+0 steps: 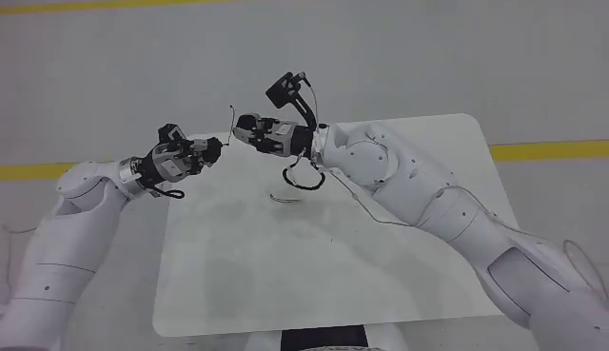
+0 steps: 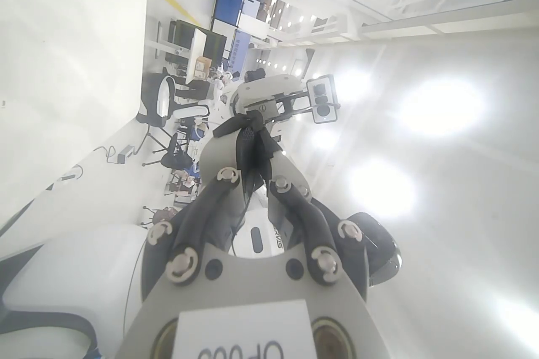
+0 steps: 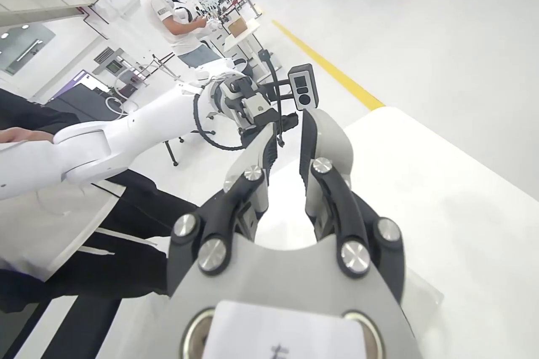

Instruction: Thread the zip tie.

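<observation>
One: Fig. 1, jaws first. How do they stand?

Two: Left gripper (image 2: pixel 252 137): black pads pressed together, with no gap to be seen between them. Something thin is pinched there. Right gripper (image 3: pixel 290 121): fingers parted with a clear gap between them, and no hold on anything that can be made out.

One: And the zip tie?

Two: Zip tie (image 1: pixel 231 115) — a thin black strand standing in the air between the two sets of fingertips, rising and hooking over at its upper end. Its lower end lies close to both tips; the left gripper carries it.

One: Farther out?

Two: Both grippers hang tip to tip, near each other, above the far left corner of the white table (image 1: pixel 381 284), each arm coming in from its own side. A second thin dark strand (image 1: pixel 282 200) lies on the table top — just beside the black cable loop (image 1: pixel 306 178) under the right wrist, apart from both grippers.
</observation>
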`<act>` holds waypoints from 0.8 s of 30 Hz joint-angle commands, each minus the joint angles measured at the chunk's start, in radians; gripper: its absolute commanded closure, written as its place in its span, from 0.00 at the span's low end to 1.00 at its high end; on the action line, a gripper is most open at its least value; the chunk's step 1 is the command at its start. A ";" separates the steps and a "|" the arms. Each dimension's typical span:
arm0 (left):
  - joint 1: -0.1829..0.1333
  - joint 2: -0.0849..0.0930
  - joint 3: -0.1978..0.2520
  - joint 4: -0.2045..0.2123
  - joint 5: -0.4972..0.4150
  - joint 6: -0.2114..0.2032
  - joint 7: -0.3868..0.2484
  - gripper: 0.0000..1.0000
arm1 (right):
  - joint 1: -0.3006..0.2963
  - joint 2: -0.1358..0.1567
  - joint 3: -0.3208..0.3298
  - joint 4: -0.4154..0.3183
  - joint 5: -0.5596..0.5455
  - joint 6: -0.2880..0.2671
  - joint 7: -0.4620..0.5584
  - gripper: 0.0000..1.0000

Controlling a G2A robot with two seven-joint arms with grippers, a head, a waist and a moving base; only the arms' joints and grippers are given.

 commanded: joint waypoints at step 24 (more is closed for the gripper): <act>0.000 0.000 0.000 0.000 0.000 0.000 0.000 1.00 | 0.045 0.008 -0.041 -0.006 0.015 0.000 -0.013 1.00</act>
